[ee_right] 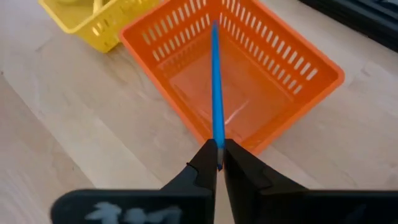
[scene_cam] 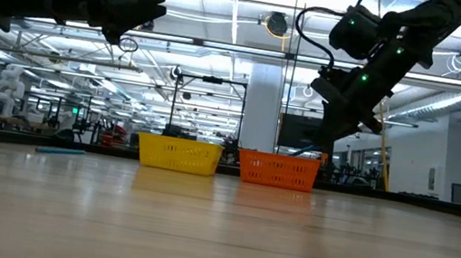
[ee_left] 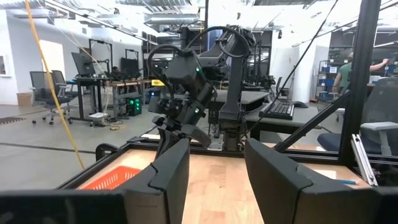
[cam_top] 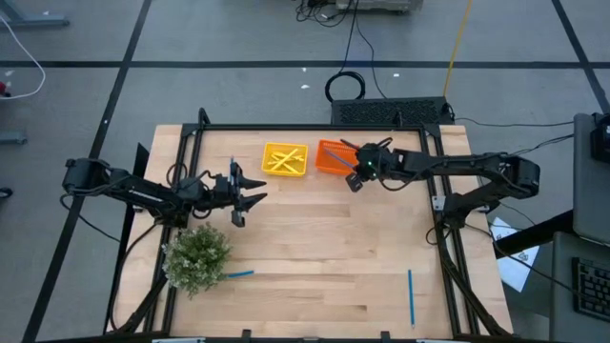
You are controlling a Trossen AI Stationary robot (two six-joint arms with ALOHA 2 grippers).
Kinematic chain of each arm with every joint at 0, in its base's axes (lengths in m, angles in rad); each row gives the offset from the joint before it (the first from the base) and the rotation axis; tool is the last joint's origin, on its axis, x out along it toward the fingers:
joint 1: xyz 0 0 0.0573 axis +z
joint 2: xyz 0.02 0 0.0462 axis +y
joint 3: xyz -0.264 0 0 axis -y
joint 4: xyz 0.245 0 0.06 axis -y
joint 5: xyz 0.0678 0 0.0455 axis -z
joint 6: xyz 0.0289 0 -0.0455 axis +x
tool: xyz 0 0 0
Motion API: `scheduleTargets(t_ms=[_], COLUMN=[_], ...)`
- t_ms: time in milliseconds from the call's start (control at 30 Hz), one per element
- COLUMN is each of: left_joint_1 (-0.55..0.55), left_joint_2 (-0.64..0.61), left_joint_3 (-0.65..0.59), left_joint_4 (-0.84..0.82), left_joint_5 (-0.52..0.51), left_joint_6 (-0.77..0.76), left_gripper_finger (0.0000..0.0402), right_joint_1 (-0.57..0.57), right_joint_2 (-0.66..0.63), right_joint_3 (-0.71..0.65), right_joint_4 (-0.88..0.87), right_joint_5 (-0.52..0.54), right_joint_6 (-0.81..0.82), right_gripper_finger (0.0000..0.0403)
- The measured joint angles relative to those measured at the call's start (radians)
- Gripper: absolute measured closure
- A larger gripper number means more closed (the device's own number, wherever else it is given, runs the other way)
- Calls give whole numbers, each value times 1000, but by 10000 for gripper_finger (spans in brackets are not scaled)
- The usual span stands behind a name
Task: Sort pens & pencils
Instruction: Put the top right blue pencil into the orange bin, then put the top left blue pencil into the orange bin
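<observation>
My right gripper (ee_right: pixel 217 163) is shut on a bright blue pen (ee_right: pixel 216 93) above the orange tray (ee_right: pixel 298 56), which stands at the table's far side in the high view (cam_top: pixel 335 164). The yellow tray (cam_top: pixel 284 159) next to it holds several yellow sticks. Two more blue pens lie flat on the table, one beside the plant (cam_top: pixel 238 274) and one near the right near corner (cam_top: pixel 411 295). My left gripper (cam_top: pixel 250 195) hovers open above the table's left half, touching nothing. Its two fingers stand apart in the left wrist view (ee_left: pixel 214 168). My right gripper pinches the blue pen at its near end (ee_right: pixel 218 149) between the two fingertips. The fingers come from the table's right, slanting down, and the pen runs on forward in line with them. Its far end (ee_right: pixel 214 26) reaches the orange tray's far corner; whether it touches there I cannot tell.
A bushy green plant (cam_top: pixel 198 255) stands near the table's left near corner. A black frame (cam_top: pixel 315 127) runs around the table's edges. Bare wood (cam_top: pixel 324 238) lies between the trays and the near edge.
</observation>
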Motion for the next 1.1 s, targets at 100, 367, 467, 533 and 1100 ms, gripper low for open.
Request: scheduleTargets(t_ms=[100,367,467,533,1100], left_joint_1=[0,0,0,0,88], left_joint_2=[0,0,0,-2,-420], left_joint_3=[0,0,0,0,127], left_joint_4=[-1,-4,-5,-8,-917], left_joint_5=[-1,-5,-5,-5,-31], left_joint_6=[-1,0,0,-7,-163], left_gripper_finger=[243,243,243,243,243], right_joint_1=[-5,-6,5,40,358], right_joint_2=[0,-9,-39,-75,-182], right_joint_3=[0,0,0,-19,-540], right_joint_4=[-2,17,73,127,1400], right_joint_5=[1,88,88,98,110], right_joint_6=[21,8,-22,-43,-337], right_gripper_finger=[369,275,250,241,238])
